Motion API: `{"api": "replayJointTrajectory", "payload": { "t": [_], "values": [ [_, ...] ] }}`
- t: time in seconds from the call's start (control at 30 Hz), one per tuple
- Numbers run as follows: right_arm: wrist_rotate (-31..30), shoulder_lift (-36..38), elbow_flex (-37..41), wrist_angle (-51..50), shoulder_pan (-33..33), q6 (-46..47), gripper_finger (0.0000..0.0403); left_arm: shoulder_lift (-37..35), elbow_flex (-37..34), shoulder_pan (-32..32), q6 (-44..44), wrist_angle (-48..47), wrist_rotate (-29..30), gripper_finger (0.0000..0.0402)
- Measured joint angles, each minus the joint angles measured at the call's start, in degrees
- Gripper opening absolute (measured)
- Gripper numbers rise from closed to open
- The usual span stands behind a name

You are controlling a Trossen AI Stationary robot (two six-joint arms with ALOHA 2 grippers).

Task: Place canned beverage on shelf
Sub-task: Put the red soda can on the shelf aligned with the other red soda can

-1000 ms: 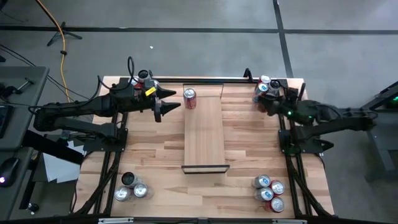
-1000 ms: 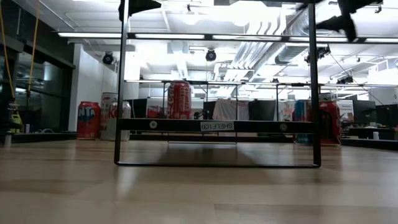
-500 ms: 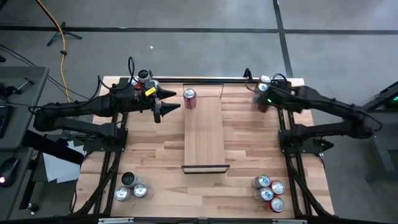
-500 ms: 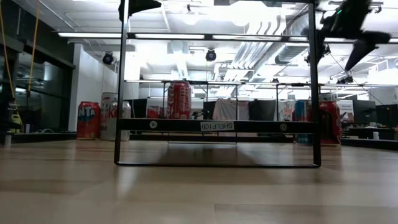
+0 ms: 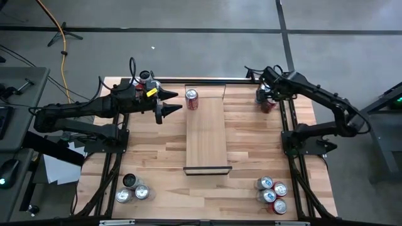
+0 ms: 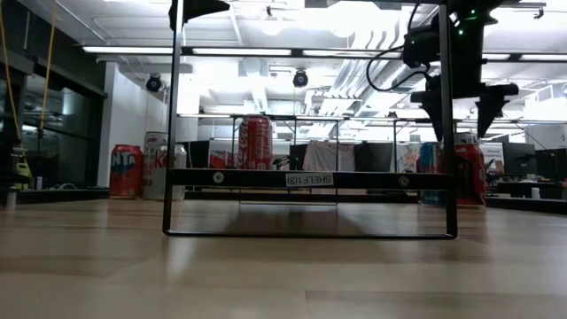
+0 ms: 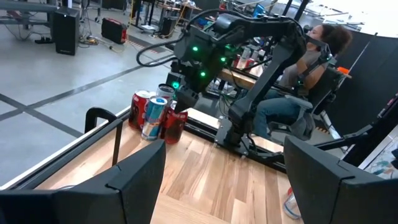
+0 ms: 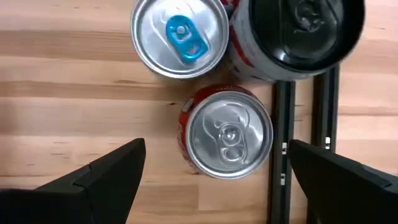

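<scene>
The shelf (image 5: 206, 135) is a narrow pale board on a black frame in the middle of the table. A red can (image 5: 191, 99) stands upright on its far end and also shows in the low view (image 6: 256, 142). My right gripper (image 8: 216, 149) is open and points down over a group of four cans at the far right corner. Its fingers stand on either side of a red can with a silver top (image 8: 229, 134), just above it (image 6: 467, 173), touching nothing. My left gripper (image 5: 171, 104) is open and empty, left of the can on the shelf.
Beside the red can stand a can with a blue tab (image 8: 180, 37) and a black-topped can (image 8: 305, 28). More cans stand at the far left (image 5: 146, 76), near left (image 5: 135, 188) and near right (image 5: 271, 193). A black rail (image 8: 283, 143) runs next to the red can. A person (image 7: 311, 56) sits beyond the table.
My right arm has moved, and its gripper has tipped over until it points straight down. It has come down over the group of cans at the far right corner. The cans have not moved.
</scene>
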State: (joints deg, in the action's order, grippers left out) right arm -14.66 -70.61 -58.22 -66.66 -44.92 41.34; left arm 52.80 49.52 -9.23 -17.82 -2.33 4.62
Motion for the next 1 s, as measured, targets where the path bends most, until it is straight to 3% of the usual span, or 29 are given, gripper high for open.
{"api": "replayJointTrajectory", "payload": {
  "t": [0.17, 0.3, 0.53, 0.8, 1.0],
  "values": [
    [-1.3, 0.0, 0.0, -2.0, -3.0, -2.4, 0.038, 0.0, 0.0, 0.0, 0.0, 0.0, 0.0, 0.027],
    [1.3, -0.3, 0.0, 0.8, -4.9, -6.4, 0.038, 0.0, 0.0, 0.0, 0.0, 0.1, 0.0, 0.027],
    [5.3, -6.3, 0.0, 1.6, -6.8, -11.5, 0.038, 0.0, 0.0, 0.0, 0.0, 0.1, 0.1, 0.027],
    [5.1, -12.1, 0.0, 2.2, -6.9, -13.3, 0.0379, 0.0, 0.0, 0.0, -0.1, 0.1, 0.1, 0.027],
    [5.1, -11.6, 0.0, 1.0, -6.8, -14.5, 0.0332, 0.0, 0.0, 0.0, -0.1, 0.2, 0.8, 0.027]
  ]
}}
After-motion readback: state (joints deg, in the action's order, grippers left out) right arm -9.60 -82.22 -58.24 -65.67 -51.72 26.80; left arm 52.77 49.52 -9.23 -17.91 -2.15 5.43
